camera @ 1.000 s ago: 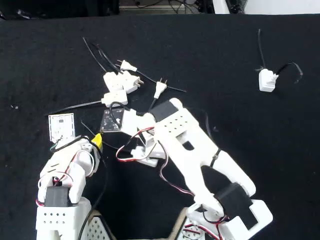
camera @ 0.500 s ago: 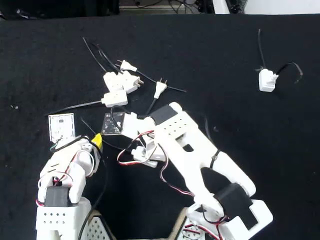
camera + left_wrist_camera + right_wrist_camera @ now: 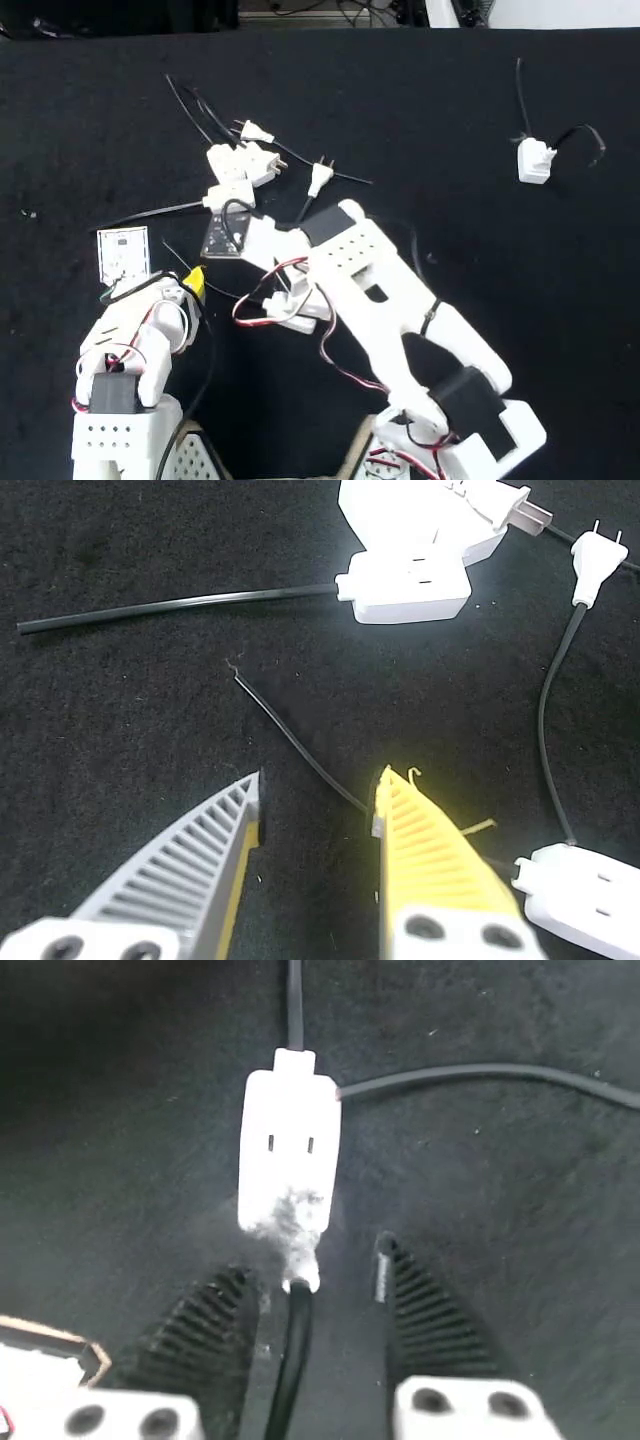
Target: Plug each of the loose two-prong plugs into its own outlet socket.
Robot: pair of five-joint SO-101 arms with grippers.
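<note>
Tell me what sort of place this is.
Probably a robotics lab bench: a black cloth-covered table, a white left arm and right arm with exposed wiring, and a loose two-prong plug near an outlet socket.

outlet sockets (image 3: pixel 238 170) clustered left of centre, loose plug (image 3: pixel 320 178) just right of them, lone socket (image 3: pixel 535 160) far right

The table (image 3: pixel 450 100) has a black cloth over it. The cloth looks soft and a bit fuzzy, with tiny pale bits of fluff on it. Light falls evenly on it from above. Past the far edge of the table, at 11 o'clock in the high view, there is a dark strip (image 3: pixel 100 14). At 12 o'clock some thin wires (image 3: pixel 335 10) lie on something brownish, too small to tell what. At 1 o'clock is a bright white surface (image 3: pixel 565 12).
</note>
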